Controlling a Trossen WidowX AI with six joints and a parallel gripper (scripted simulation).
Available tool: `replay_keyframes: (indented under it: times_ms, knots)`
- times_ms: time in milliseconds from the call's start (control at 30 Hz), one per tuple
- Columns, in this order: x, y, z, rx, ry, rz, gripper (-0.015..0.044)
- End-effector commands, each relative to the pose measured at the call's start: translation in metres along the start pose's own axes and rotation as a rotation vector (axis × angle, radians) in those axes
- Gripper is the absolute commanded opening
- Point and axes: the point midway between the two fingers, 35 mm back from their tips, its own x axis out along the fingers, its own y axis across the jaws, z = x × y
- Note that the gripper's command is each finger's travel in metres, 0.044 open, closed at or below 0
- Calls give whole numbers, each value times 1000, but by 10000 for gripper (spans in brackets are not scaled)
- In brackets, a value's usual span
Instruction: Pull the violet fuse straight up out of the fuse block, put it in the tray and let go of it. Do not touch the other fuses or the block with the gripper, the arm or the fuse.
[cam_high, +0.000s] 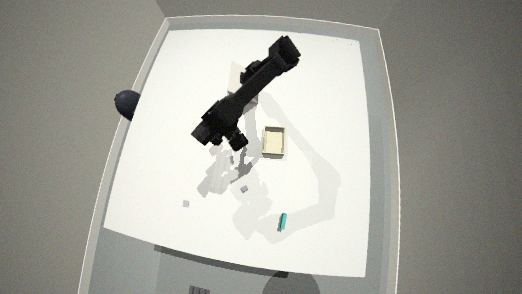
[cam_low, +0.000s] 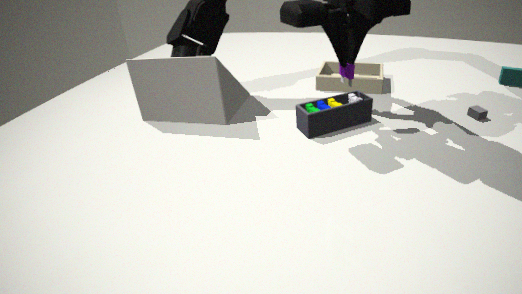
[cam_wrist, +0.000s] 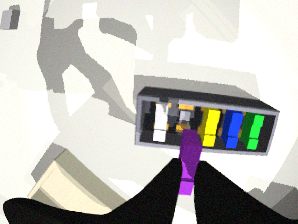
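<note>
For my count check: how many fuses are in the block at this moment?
4: green fuse, blue fuse, yellow fuse and white fuse sit in the block. The violet fuse hangs above, shut in the tool.
</note>
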Motion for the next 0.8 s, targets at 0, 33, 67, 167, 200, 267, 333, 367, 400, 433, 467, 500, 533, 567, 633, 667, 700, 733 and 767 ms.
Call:
replay_keyframes:
  times_ms: [0,33,67,167,200,267,333,367,400,433,467,500,533,567,633,667,700,733,767]
  knots:
    - [-2,18,-14,-6,-8,-6,0]
    - [-3,24,-19,-5,-10,-6,0]
    - [-3,30,-25,-5,-11,-7,0]
    - [-3,46,-41,-5,-13,-8,0]
    - [-3,51,-47,-5,-13,-7,0]
    - [-3,61,-59,-5,-13,-7,0]
    - [-3,71,-72,-5,-12,-6,0]
    - [-3,75,-79,-5,-11,-5,0]
    - [-3,79,-86,-5,-10,-4,0]
    - [-3,84,-92,-5,-9,-3,0]
    - [-2,87,-99,-6,-7,-2,0]
    - [-2,91,-106,-6,-6,-1,0]
    - [-2,95,-113,-6,-4,0,0]
    - [-2,98,-121,-7,-1,1,0]
    - [-2,104,-134,-7,4,3,0]
    - [-2,105,-138,-8,5,4,0]
    - [-2,106,-139,-8,6,4,0]
    - [-2,106,-139,-8,6,4,0]
    - [-2,106,-139,-8,6,4,0]
